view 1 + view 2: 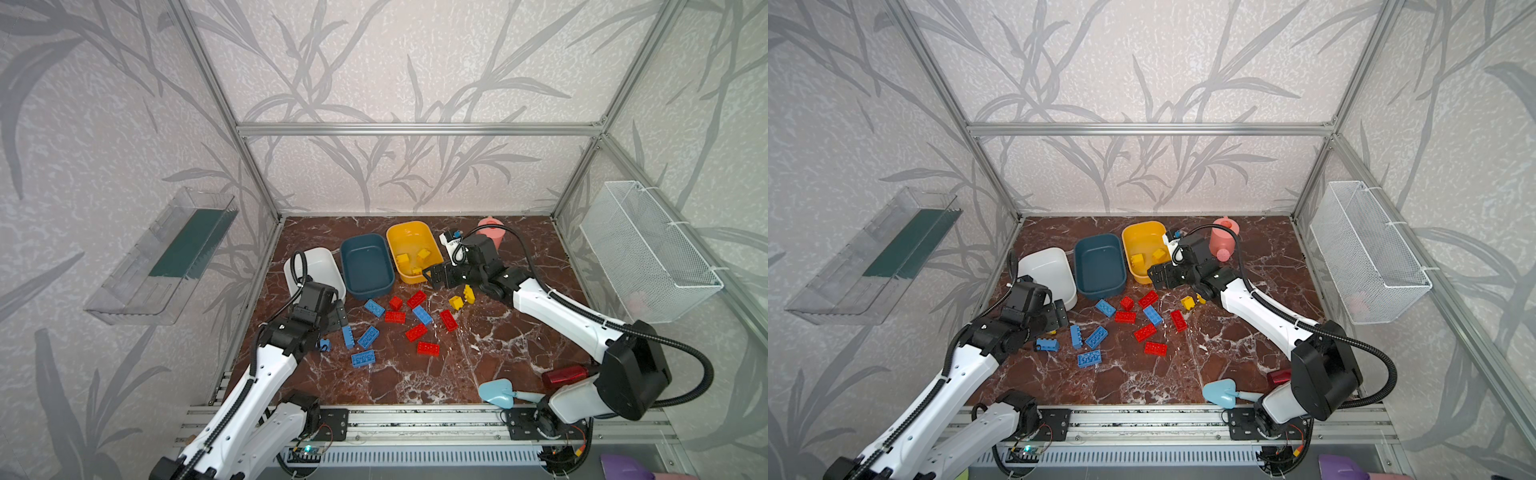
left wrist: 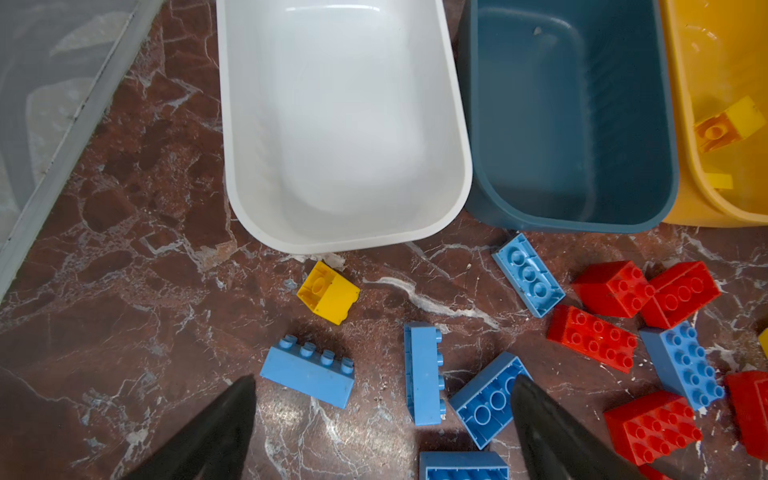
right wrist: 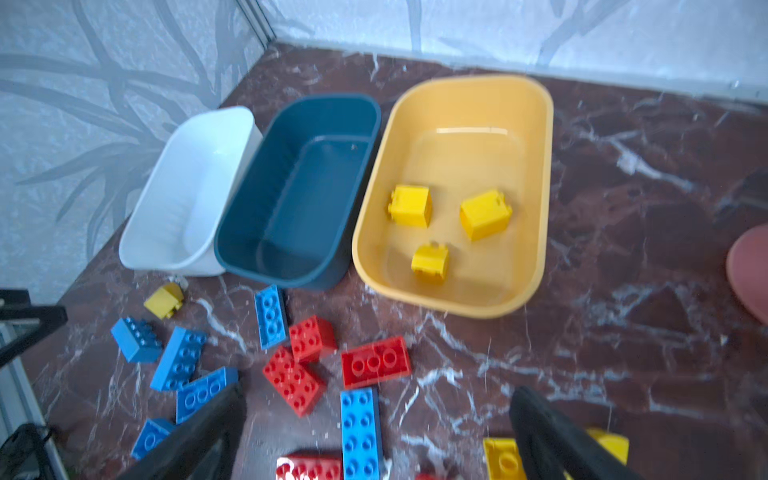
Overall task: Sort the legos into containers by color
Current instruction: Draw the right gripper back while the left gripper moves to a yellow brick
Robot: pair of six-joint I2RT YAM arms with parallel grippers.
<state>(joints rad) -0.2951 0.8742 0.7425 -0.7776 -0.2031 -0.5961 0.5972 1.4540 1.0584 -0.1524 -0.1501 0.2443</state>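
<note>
No legible text, label, brand, number or sign on legos [image 2: 307, 380], containers [image 2: 345, 247], elsewhere.

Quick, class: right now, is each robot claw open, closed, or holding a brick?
Left claw: open, holding nothing.
Right claw: open, holding nothing.
</note>
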